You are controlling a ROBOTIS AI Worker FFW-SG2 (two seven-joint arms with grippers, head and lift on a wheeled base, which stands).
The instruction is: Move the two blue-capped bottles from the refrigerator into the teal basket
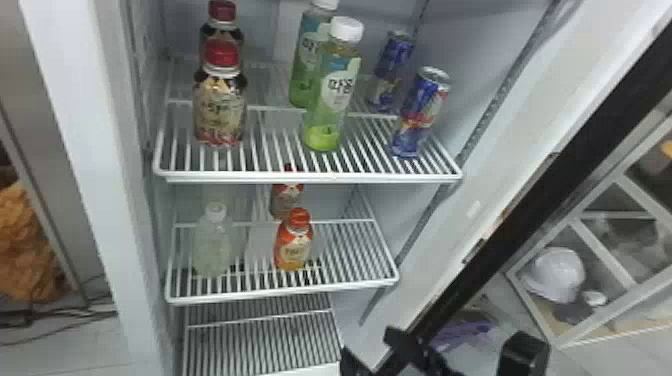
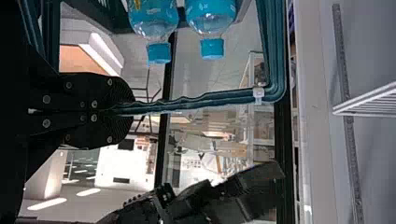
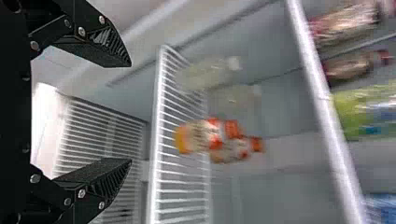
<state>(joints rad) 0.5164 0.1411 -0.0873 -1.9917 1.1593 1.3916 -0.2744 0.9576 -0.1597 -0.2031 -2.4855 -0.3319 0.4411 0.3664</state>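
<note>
1. Gripping the basket (image 2: pixel 210 99), the left gripper (image 2: pixel 126 110) is clenching its teal rim between closed fingers.
2. Two blue-capped bottles, one (image 2: pixel 154 25) just beside the other (image 2: pixel 210 17), are apparently sitting inside that rim, nearer the left gripper than the right.
3. Taking the gripped rim as 12 o'clock, both caps are pointing toward 12, the long axes running nearly parallel.
4. Spreading its fingers, empty, the right gripper (image 3: pixel 130 112) is facing into the refrigerator (image 1: pixel 105 150), an orange bottle (image 1: pixel 293 245) sitting roughly at its 12 o'clock.
5. The coming move is probably calling for a steady basket rather than another pick; tipping toward 12 could be risking a spill, caps first.
</note>
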